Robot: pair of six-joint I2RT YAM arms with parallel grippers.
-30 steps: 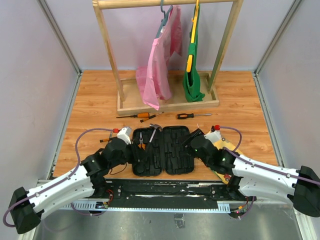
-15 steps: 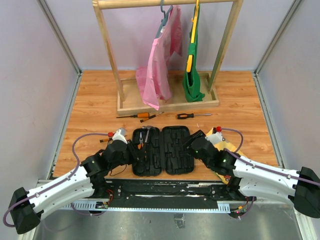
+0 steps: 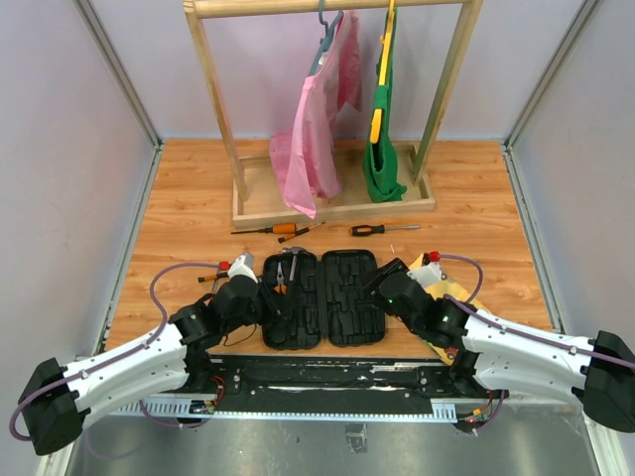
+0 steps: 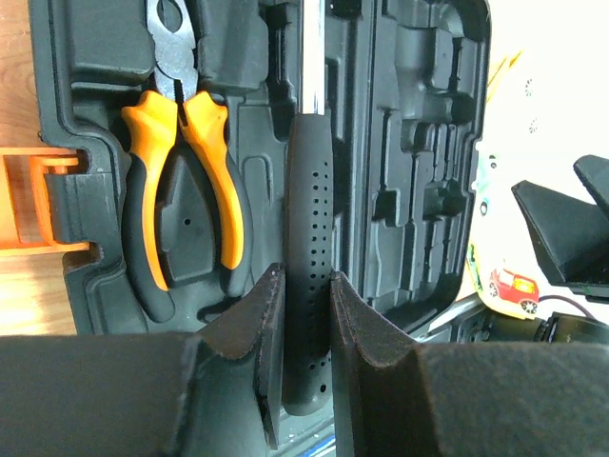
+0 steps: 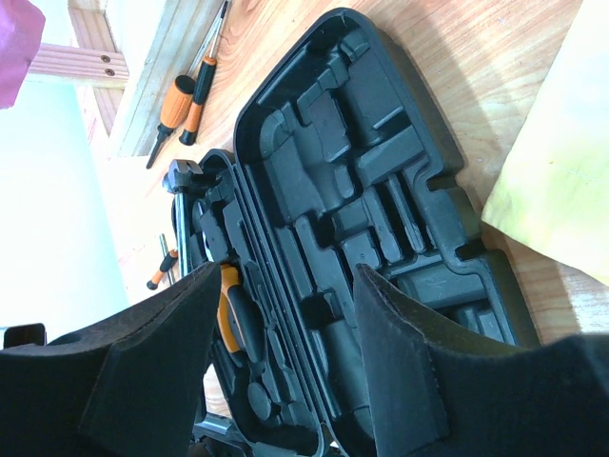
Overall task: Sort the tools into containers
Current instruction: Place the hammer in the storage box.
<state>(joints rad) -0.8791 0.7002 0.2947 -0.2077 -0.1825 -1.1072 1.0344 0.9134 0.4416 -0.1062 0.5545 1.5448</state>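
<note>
Since a sec ago: L arm has stayed nearly in place. The hammer looks to have swung from slanted to lined up w/ the long slot in the left half of the case.

L gripper clamped on the hammer's black handle at its near end; shaft runs to the far side. Orange pliers sit in the slot just left of it.

R gripper barely shifted: jaws apart, nothing between, hovering over the right half.

We judge the hammer nearly seated, so release is next. Left screwdriver and right screwdriver lie on the table beyond the case, unsorted. We reckon approx. half done.
</note>
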